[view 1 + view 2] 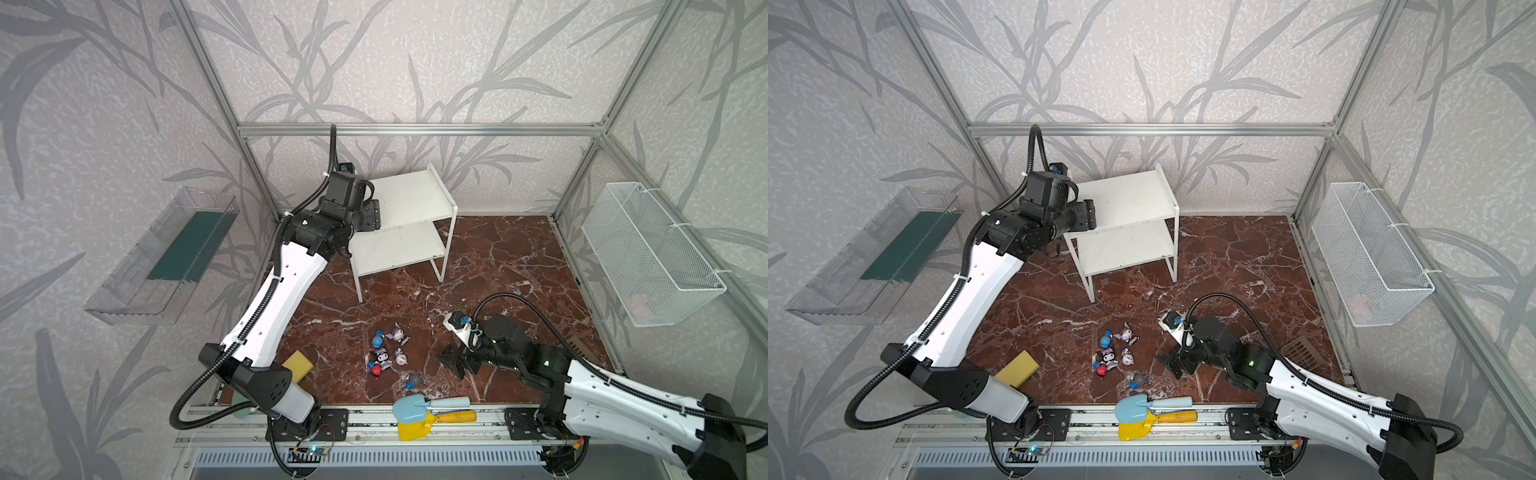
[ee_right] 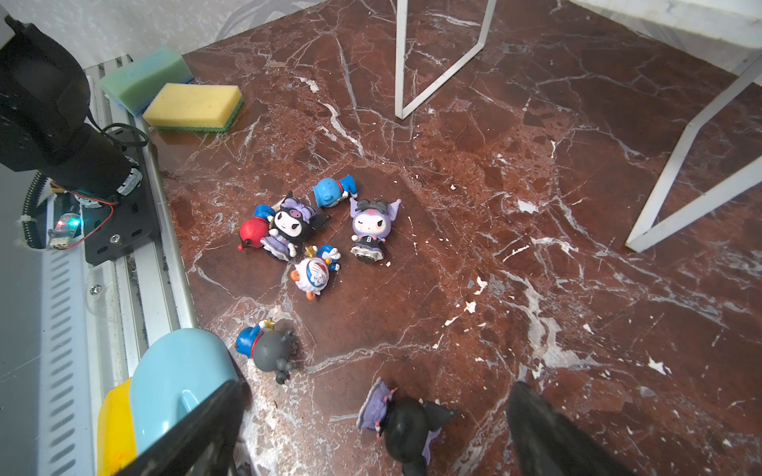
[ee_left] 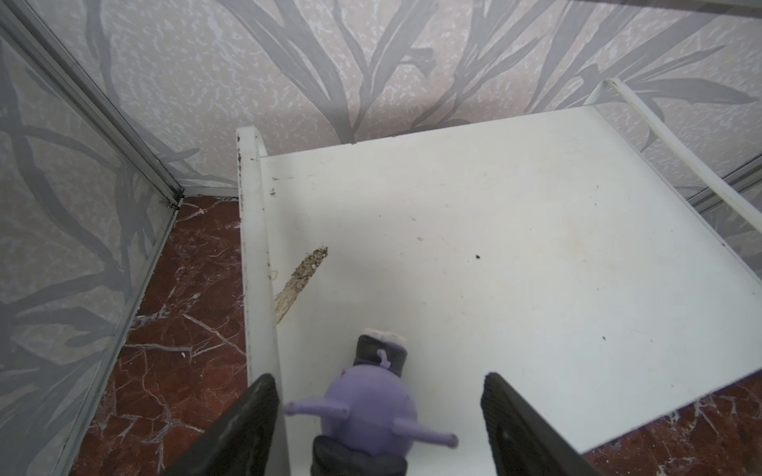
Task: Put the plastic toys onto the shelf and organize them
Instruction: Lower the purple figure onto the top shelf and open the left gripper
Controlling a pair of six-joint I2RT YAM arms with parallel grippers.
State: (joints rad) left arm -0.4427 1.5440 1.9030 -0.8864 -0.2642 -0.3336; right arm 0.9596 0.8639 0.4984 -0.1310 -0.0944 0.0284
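The white two-tier shelf [image 1: 411, 199] [image 1: 1125, 199] stands at the back. My left gripper [image 1: 371, 216] [image 3: 379, 378] is at the left edge of its top board [image 3: 495, 247], open. A purple toy [image 3: 371, 408] rests on that board between the fingers [image 3: 519, 424], touching neither; one finger is at the raised side panel. Several plastic toys [image 1: 386, 349] [image 1: 1113, 353] lie clustered on the floor, a grey one [image 2: 268, 350] apart from them. My right gripper [image 1: 453, 361] [image 2: 377, 387] hangs low and open around a black and purple toy [image 2: 406, 428] lying on the floor.
A yellow sponge [image 1: 298, 365] and a green sponge [image 2: 144, 78] lie front left. Blue [image 1: 415, 407] and yellow [image 1: 419, 426] shovels lie on the front rail. A wire basket [image 1: 652, 257] hangs on the right wall, a clear tray [image 1: 166, 257] on the left.
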